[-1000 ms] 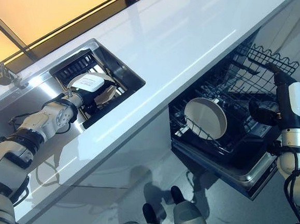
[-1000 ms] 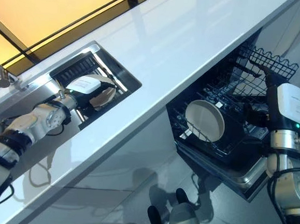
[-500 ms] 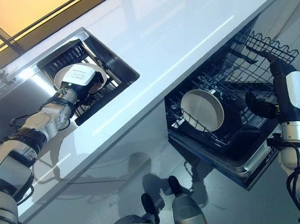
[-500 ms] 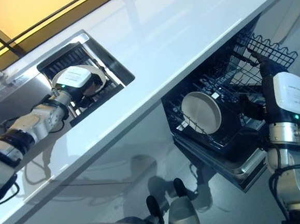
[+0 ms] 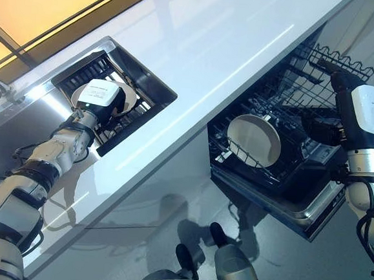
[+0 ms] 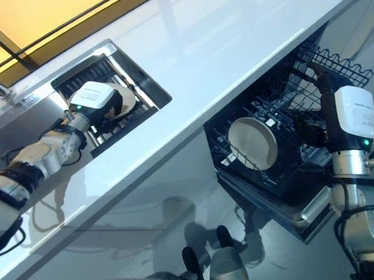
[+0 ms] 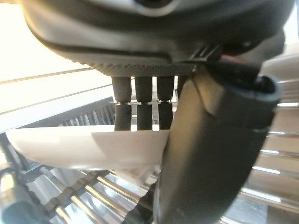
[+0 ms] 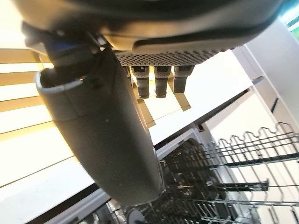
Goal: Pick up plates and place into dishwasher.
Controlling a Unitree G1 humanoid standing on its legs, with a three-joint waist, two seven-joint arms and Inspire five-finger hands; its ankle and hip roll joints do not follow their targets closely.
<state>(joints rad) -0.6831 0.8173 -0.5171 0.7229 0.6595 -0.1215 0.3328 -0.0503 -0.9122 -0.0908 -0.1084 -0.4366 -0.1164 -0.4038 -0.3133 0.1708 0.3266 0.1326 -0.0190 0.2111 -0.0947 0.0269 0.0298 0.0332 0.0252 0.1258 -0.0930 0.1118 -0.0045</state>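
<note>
Left wrist view: the left hand (image 7: 205, 140) pinches a white plate (image 7: 84, 147) between fingers (image 7: 142, 109) and thumb, over the sink rack (image 5: 120, 118). The right hand (image 8: 103, 140) hangs with fingers released above the dishwasher rack (image 5: 284, 135), where another plate (image 5: 255, 140) stands.

**What the views hide**

In the sink (image 5: 154, 85), the left hand (image 5: 101, 96) and its white cover sit over most of the plate (image 5: 127, 94); only a pale rim shows past them. The left wrist view shows the fingers (image 7: 142, 105) reaching to the plate's edge, yet the thumb's dark bulk blocks where they meet it, so the grip cannot be read. The dish rack (image 5: 88, 75) under the plate is largely covered. At the dishwasher (image 5: 287, 180), the right hand (image 5: 323, 128) is a dark shape against dark wire, fingers indistinct. The second plate (image 5: 255, 140) is partly crossed by rack wires. The tabletop (image 5: 234, 33) runs off the frame.
</note>
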